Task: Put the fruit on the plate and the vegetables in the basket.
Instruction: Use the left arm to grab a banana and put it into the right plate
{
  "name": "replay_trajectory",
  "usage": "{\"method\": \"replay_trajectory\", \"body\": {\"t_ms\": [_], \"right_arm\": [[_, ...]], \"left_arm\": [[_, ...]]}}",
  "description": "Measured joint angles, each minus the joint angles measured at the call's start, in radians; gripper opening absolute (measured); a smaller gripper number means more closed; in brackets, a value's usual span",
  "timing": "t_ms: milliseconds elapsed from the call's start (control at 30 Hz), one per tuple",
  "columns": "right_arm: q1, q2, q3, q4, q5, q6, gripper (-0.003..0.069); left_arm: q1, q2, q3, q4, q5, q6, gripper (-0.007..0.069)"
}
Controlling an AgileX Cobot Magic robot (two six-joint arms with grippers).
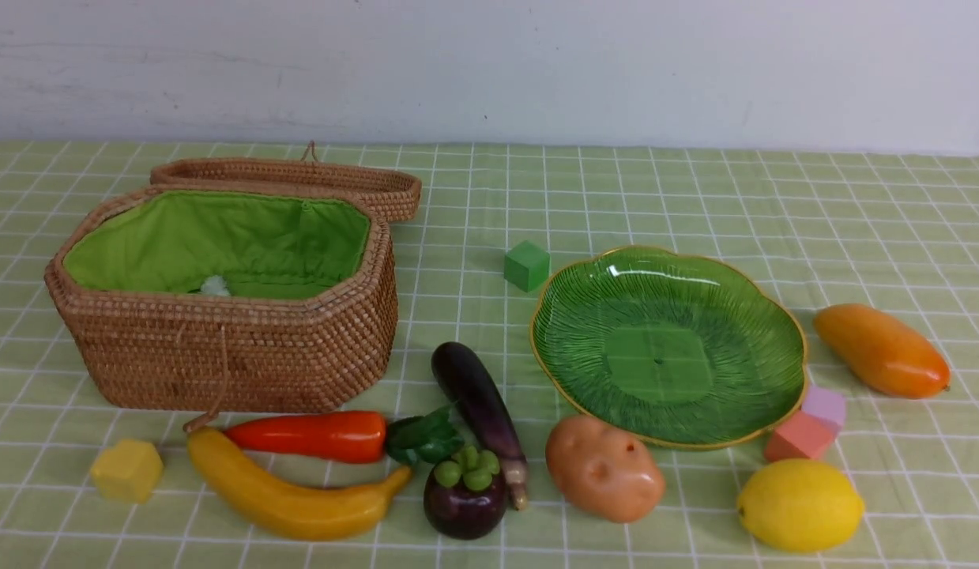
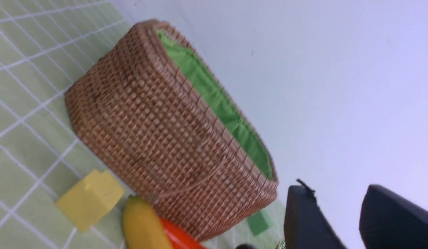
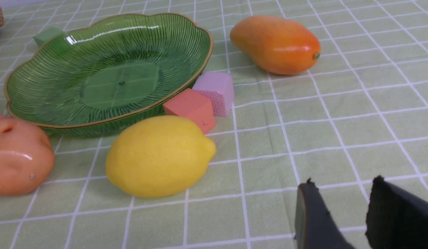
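The wicker basket (image 1: 220,348) with green lining stands open at the left and holds a small pale thing. The green plate (image 1: 663,348) sits bare at the right. In front of the basket lie the banana (image 1: 284,494), the red-orange vegetable (image 1: 315,435), the eggplant (image 1: 477,395) and the mangosteen (image 1: 465,498). The potato (image 1: 604,470) and lemon (image 1: 801,504) rest before the plate, and the mango (image 1: 880,349) lies to its right. Neither arm shows in the front view. My left gripper (image 2: 336,193) is open and empty near the basket (image 2: 158,138). My right gripper (image 3: 341,185) is open and empty over the cloth, apart from the lemon (image 3: 158,155).
The basket's lid (image 1: 299,178) lies flat behind it. Foam blocks lie about: a green one (image 1: 527,265) behind the plate, a yellow one (image 1: 127,470) at the front left, an orange-pink one (image 1: 797,437) and a lilac one (image 1: 825,407) against the plate's front right rim.
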Motion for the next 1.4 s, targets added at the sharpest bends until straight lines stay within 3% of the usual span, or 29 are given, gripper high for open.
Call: {"method": "replay_trajectory", "body": {"t_ms": [333,533,633,733,833,933,967,1067,1233,1400], "right_arm": [[0.0,0.0,0.0,0.0,0.0,0.0,0.0242],[0.0,0.0,0.01,0.084,-0.07,0.049,0.0242],[0.0,0.0,0.01,0.261,-0.2,0.167,0.0242],[0.0,0.0,0.01,0.357,-0.306,0.216,0.024],[0.0,0.0,0.008,0.415,-0.368,0.232,0.0219],[0.008,0.011,-0.077,0.427,-0.21,0.218,0.0153],[0.01,0.015,-0.087,0.427,-0.197,0.214,0.0146],[0.069,0.143,-0.317,0.415,0.061,0.041,0.0047],[0.151,0.343,-0.622,0.41,0.412,-0.211,0.0],[0.191,0.516,-0.891,0.408,0.72,-0.389,0.0]], "left_arm": [[0.0,0.0,0.0,-0.017,-0.043,0.137,0.0239],[0.0,0.0,-0.002,-0.093,-0.05,0.01,0.0227],[0.0,0.0,-0.098,-0.039,0.131,0.014,0.0104],[0.0,0.016,-0.222,0.013,0.28,0.095,-0.0011],[0.0,0.127,-0.372,0.03,0.447,0.241,-0.0013],[0.0,0.318,-0.524,0.019,0.667,0.394,-0.0013],[0.0,0.318,-0.524,0.019,0.667,0.394,-0.0013],[0.0,0.553,-0.655,-0.028,0.867,0.559,-0.0013],[-0.016,0.744,-0.748,-0.078,0.943,0.651,-0.0013],[-0.215,0.866,-0.838,-0.044,1.052,0.78,-0.0013]]}}
